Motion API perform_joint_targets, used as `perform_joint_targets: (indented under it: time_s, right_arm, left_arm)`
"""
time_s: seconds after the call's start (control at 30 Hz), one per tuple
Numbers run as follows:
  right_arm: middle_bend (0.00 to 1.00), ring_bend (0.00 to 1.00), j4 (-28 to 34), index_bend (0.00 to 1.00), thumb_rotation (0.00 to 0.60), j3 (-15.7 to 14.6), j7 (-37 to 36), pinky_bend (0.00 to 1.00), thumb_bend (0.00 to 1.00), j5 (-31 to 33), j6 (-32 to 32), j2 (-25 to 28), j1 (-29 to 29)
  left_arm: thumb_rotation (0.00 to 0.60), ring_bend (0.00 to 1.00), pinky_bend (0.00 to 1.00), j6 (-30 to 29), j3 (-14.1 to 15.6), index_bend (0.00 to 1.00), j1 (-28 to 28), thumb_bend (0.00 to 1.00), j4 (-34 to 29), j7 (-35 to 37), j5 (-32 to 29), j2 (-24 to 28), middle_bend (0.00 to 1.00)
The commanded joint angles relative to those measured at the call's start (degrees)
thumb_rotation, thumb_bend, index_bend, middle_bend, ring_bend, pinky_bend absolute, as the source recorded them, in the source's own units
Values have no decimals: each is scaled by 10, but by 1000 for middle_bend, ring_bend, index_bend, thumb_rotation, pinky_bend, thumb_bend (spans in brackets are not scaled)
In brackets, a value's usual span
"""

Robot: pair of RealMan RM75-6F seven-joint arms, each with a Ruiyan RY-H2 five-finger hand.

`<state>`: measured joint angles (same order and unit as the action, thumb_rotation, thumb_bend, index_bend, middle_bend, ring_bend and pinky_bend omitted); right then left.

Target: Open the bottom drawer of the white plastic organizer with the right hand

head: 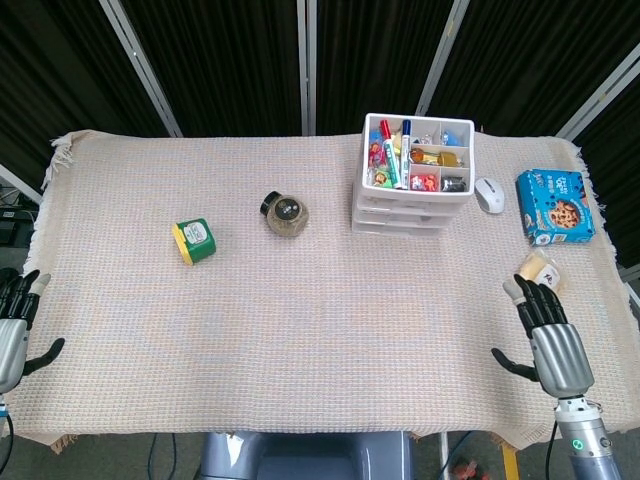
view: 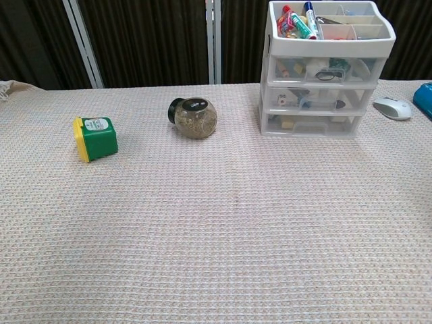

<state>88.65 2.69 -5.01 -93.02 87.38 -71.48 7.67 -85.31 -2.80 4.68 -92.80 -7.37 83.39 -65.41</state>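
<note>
The setting is a robot test lab: black curtains (head: 230,60) on metal poles (head: 140,65) enclose a cloth-covered bench (head: 320,330) holding assorted household props.

jar (head: 287,215) left of organizer (head: 414,175) | mouse (head: 489,195) right | box (head: 554,206) far right

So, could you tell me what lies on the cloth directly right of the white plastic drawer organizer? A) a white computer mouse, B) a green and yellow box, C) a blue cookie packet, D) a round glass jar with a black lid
A: the white computer mouse sits right beside the white plastic drawer organizer, with the blue cookie packet further right.
</note>
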Motion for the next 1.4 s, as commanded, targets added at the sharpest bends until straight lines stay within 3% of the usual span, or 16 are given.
perform_joint_targets:
  time_s: [0.03,0.13,0.2,0.27,0.37,0.57,0.77,1.03,1.23,1.4]
  right_arm:
    - [0,0,0,8,600,-2,1,0,112,0,-4,-2,1]
    - [26,17,4,25,600,-3,-4,19,112,-1,-6,-2,2]
    - [140,133,9,47,600,-3,-8,143,114,0,-7,-2,3]
    - [336,352,12,72,600,2,-8,345,123,6,-7,-4,4]
    - [524,551,32,88,600,11,-34,487,137,26,-26,-6,12]
    - [777,781,104,94,600,46,-128,652,172,110,-125,15,54]
    - [887,878,177,93,600,108,-275,707,305,240,-275,54,113]
    - [897,889,162,98,600,171,-389,710,354,367,-423,55,179]
    - [897,889,110,138,600,190,-418,710,365,430,-472,16,211]
    - [897,889,58,146,600,186,-388,710,368,468,-469,-26,235]
  left_arm:
    - [600,0,0,0,0,0,0,282,0,0,0,0,0]
    - [600,0,0,-1,0,0,-1,282,1,2,1,0,0]
    - [600,0,0,-1,1,0,-1,283,2,3,1,0,0]
    - [600,0,0,0,1,0,-1,283,2,4,2,0,0]
    - [600,0,0,0,0,0,0,282,2,3,2,0,0]
    - [600,0,0,2,-1,0,1,283,1,0,2,0,0]
    - [600,0,0,3,-1,0,2,283,1,0,0,0,0]
    - [600,0,0,5,-2,0,3,283,1,0,-1,1,0]
    - [600,0,0,7,-2,0,4,283,0,3,-2,1,0]
    - [600,0,0,7,-2,0,4,283,2,7,-1,1,0]
